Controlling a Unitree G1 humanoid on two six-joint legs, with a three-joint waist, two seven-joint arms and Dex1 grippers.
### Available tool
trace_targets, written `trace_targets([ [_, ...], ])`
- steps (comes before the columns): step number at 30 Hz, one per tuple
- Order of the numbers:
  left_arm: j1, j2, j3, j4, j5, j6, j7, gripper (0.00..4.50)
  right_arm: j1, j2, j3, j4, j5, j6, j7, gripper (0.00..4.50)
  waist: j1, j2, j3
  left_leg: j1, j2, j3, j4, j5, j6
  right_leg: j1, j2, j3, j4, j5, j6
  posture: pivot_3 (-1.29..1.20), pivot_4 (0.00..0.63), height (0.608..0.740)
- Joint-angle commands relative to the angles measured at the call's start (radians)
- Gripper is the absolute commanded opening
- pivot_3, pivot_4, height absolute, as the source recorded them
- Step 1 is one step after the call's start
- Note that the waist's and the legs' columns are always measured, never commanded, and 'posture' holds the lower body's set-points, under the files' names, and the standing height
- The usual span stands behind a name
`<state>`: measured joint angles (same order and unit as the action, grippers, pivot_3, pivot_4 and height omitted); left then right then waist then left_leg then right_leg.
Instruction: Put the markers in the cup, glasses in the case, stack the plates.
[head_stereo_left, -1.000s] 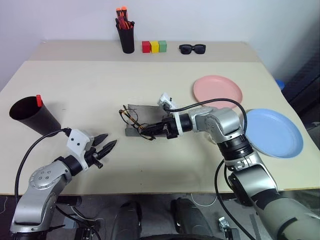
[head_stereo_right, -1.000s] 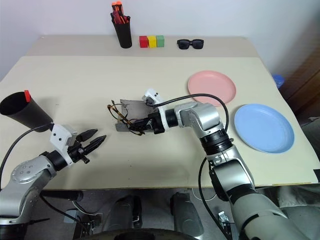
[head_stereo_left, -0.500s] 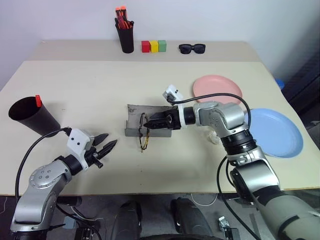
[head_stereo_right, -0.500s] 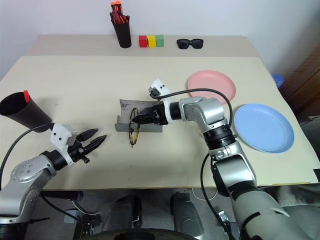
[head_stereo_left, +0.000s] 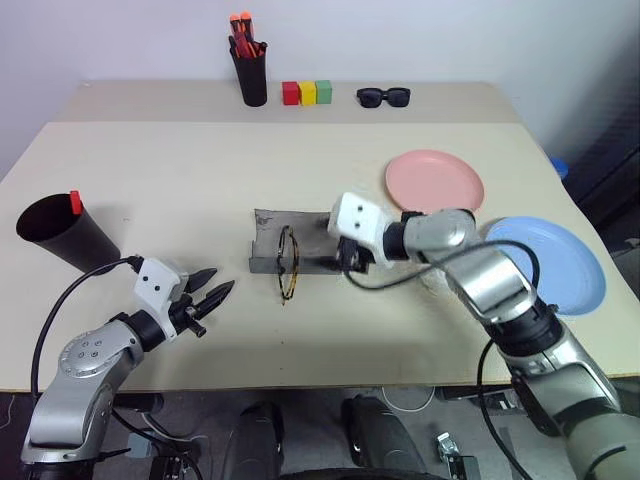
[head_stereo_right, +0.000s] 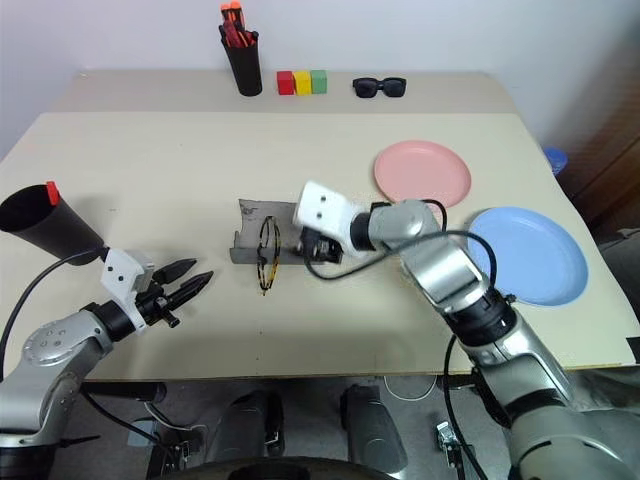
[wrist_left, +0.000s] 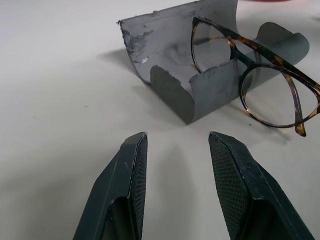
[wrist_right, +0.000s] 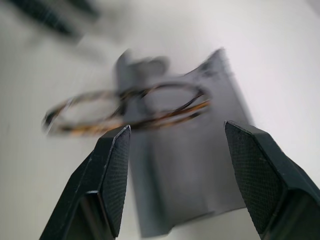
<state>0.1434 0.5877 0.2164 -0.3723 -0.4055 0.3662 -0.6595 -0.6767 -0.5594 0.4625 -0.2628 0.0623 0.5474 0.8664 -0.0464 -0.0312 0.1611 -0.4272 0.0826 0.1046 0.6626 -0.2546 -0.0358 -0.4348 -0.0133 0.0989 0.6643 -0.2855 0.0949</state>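
The grey case lies open at mid-table. The glasses straddle its near wall, one lens inside, one hanging out on the table. My right gripper hovers over the right part of the case, open, nothing between its fingers. My left gripper sits near the front left, fingers apart and empty, pointing toward the case and the glasses. The black cup stands at the far left; a marker's red cap pokes above its rim. The pink plate and blue plate lie apart at the right.
On the back ledge stand a narrow black cup of orange-red pens, three coloured blocks and black sunglasses. The table's front edge runs just below my left gripper.
My right gripper brought the glasses onto the case, opened and let them go, then drew back to the right and rolled. The left arm has kept still.
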Motion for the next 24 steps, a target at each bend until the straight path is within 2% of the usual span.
trace_targets([
  [1, -0.010, 0.007, 0.008, -0.014, -0.009, -0.006, -0.010, 1.95, 0.020, -0.045, 0.043, -0.054, -0.129, -0.251, -0.008, 3.02, 0.000, 0.000, 0.000, 0.000, 0.000, 0.000, 0.000, 0.000, 0.000, 0.000, 0.000, 0.000, 0.000, 0.000, 0.000, 0.00, 0.150, 0.722],
  [11, -0.026, -0.001, -0.001, -0.005, -0.004, -0.008, -0.014, 1.95, 0.057, 0.006, 0.099, 0.179, -0.391, -0.714, -0.173, 3.02, 0.001, 0.000, 0.000, 0.000, 0.000, 0.000, 0.001, 0.000, 0.000, 0.001, 0.000, 0.000, 0.000, 0.000, 0.000, 0.00, 0.150, 0.722],
  [24, -0.001, -0.009, 0.012, -0.019, -0.006, -0.014, -0.001, 1.95, 0.042, 0.087, 0.111, 0.391, -0.548, -0.998, -0.285, 3.02, 0.001, 0.000, 0.000, 0.001, 0.000, 0.000, 0.001, 0.000, 0.000, 0.001, 0.000, 0.000, 0.000, 0.000, 0.000, 0.00, 0.150, 0.722],
])
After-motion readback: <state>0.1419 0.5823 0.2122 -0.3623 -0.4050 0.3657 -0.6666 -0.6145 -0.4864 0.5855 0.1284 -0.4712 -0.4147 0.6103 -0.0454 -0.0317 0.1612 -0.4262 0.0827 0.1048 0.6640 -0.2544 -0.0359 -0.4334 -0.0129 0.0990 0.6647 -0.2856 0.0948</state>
